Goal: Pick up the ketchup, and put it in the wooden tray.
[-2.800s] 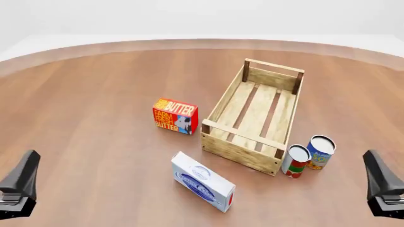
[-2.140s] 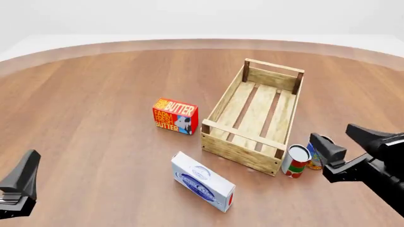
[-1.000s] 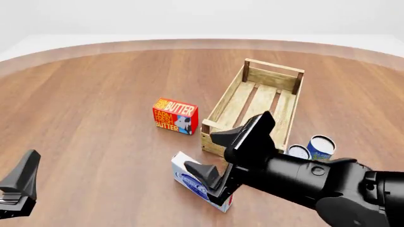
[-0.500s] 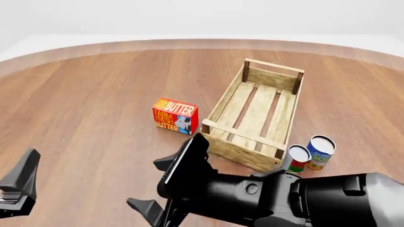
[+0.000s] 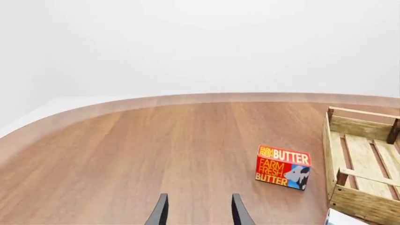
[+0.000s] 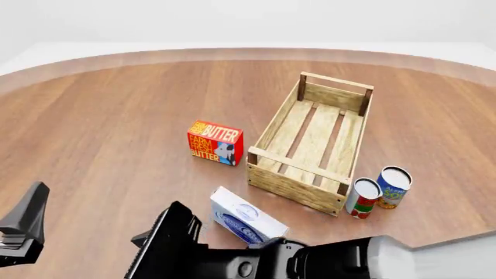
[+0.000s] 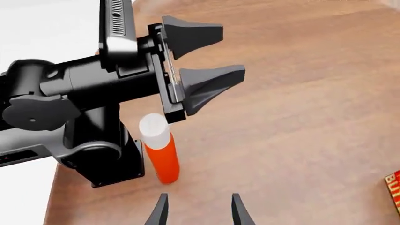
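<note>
A: What's biggest on the bench [image 6: 108, 110]?
B: The wooden tray [image 6: 314, 145], nothing inside it, butter box [image 6: 215, 143] off its left side, white carton [image 6: 246, 220] by its near corner, two cans [image 6: 377, 192] near its right corner

A: And the arms?
B: The right gripper [image 7: 196, 212] reaches across the near edge toward the left arm, jaws apart and holding nothing. The left gripper [image 5: 196, 212] likewise has jaws spread and bare

A: The ketchup [image 7: 160, 152]?
B: Standing upright on the bench right beside the left arm's base, just beyond the right gripper's fingertips, far from the tray
</note>
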Available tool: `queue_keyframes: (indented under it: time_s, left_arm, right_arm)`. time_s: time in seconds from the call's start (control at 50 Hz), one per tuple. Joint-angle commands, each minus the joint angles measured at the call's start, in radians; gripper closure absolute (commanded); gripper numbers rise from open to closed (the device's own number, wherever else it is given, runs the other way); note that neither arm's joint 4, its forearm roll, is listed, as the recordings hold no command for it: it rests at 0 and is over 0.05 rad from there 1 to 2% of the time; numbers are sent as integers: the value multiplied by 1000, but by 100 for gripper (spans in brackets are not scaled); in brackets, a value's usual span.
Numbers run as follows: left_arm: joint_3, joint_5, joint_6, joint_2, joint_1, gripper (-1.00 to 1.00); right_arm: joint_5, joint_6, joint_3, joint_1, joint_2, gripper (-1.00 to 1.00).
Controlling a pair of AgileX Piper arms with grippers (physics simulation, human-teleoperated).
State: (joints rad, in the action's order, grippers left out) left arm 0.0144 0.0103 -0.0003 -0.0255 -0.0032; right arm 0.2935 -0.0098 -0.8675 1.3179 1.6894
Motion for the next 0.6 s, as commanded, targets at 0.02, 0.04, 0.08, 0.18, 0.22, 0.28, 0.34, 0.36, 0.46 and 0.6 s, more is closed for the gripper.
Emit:
queue_keyframes:
  time_s: [0.02, 0.04, 0.08, 0.18, 0.22, 0.28, 0.34, 0.36, 0.46, 0.6]
  left_arm:
    - [1, 0, 0, 0, 0, -100]
    - [1, -1, 0, 0, 0, -100]
    - [1, -3, 0, 2, 0, -100]
    - [1, -5, 0, 3, 0, -100]
    - [1, -6, 0, 5, 0, -100]
    - [2, -9, 0, 8, 0, -100]
    - [2, -11, 0, 9, 0, -100]
    - [2, -12, 0, 10, 0, -100]
    - [3, -16, 0, 13, 0, -100]
    - [3, -17, 0, 15, 0, -100]
  right_arm:
    - [0, 1, -62, 57, 69, -100]
    - [-4, -2, -67, 59, 73, -100]
    - [-6, -10, -79, 65, 85, -100]
    - [-7, -18, -106, 82, 119, -100]
    - [-5, -15, -114, 92, 129, -100]
    - [-1, -23, -125, 96, 151, -100]
    - [5, -21, -132, 100, 171, -100]
    - [7, -22, -133, 99, 175, -100]
    - [8, -26, -142, 98, 189, -100]
    - [-5, -49, -169, 90, 207, -100]
